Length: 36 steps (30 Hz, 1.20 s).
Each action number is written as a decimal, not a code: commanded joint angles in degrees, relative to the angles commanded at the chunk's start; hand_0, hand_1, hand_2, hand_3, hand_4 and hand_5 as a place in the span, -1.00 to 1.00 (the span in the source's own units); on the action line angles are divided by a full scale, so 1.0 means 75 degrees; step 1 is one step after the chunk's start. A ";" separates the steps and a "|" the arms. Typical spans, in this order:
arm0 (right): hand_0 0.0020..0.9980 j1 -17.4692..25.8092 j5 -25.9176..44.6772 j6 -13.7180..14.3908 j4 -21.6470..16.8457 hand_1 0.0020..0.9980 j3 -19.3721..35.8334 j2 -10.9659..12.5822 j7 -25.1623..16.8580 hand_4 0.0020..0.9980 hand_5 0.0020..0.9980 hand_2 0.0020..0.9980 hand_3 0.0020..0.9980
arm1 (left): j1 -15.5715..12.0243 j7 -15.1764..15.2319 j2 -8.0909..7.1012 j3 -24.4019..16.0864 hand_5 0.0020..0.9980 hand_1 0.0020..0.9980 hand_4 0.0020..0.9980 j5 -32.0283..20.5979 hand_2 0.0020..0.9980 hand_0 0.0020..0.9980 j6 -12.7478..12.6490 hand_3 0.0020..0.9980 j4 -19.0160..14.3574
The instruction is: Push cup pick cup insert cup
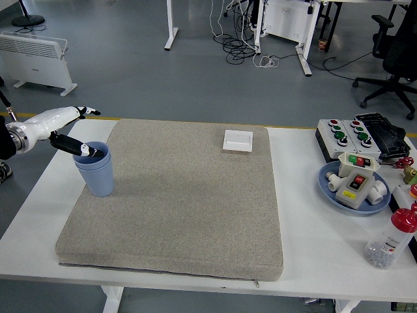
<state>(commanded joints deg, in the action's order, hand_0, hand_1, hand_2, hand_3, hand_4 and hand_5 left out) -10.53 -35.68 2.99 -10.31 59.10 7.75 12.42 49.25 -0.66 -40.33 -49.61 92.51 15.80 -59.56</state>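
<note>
My left hand (70, 128) hangs at the far left of the counter (306, 215), just above the rim of the nested blue cups (95, 171). Its fingers are spread and relaxed; one dark fingertip lies at or just over the rim of the inner cup, but I cannot tell whether it touches, and I hold nothing. My right hand is out of sight.

The cups stand upright on the left part of the grey mat (176, 199), near its far-left corner, one seated inside the other so only a thin band of the inner rim shows. I judge the insert step as good as done.

These look like thin plastic tumblers: light, fairly stiff at the rim, springy in the wall, smooth and a bit slippery. A squeeze in the middle of the wall would flex it, so I would take hold near the rim, thumb against fingers, or wrap the upper wall. Nested, they may stick together and come up as one.

The mat is coarse and slightly soft, so a pushed cup will drag and could tip rather than slide. Over on the right sit a white switch plate (238, 140), a blue plate of parts (354, 186), a button box (359, 135) and a red-capped bottle (391, 238), all well apart from the cups. Beyond is grey floor with desk legs and cables.
</note>
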 joint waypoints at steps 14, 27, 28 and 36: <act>0.50 0.0056 -0.0062 -0.0005 0.0000 0.39 0.0034 -0.0004 0.0007 -0.62 0.08 0.37 0.17 | -0.0952 0.1354 0.0331 -0.1151 -0.05 0.35 0.26 -0.2572 0.46 0.32 -0.1115 0.22 -0.1085; 0.50 0.0085 -0.0161 -0.0014 0.0000 0.39 0.0144 0.0007 -0.0017 -0.62 0.07 0.37 0.17 | -0.3399 0.0753 0.1397 -0.3922 0.48 0.32 0.17 -0.6614 0.41 0.30 -0.1515 0.20 -0.2157; 0.50 0.0083 -0.0163 -0.0014 0.0000 0.39 0.0146 0.0007 -0.0018 -0.62 0.07 0.37 0.17 | -0.3457 0.0738 0.1405 -0.3986 0.48 0.32 0.17 -0.6911 0.41 0.30 -0.1508 0.20 -0.2168; 0.50 0.0036 -0.0184 -0.0021 0.0000 0.39 0.0188 0.0018 -0.0043 -0.62 0.07 0.37 0.17 | -0.4730 0.0332 0.2030 -0.5298 1.00 0.50 0.24 -0.9469 0.57 0.47 -0.1317 0.41 -0.1822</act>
<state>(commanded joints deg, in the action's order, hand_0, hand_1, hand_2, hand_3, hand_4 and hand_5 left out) -10.26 -37.06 2.83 -10.31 60.51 7.88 12.10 13.77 1.83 -25.10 -89.35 21.49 5.93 -73.23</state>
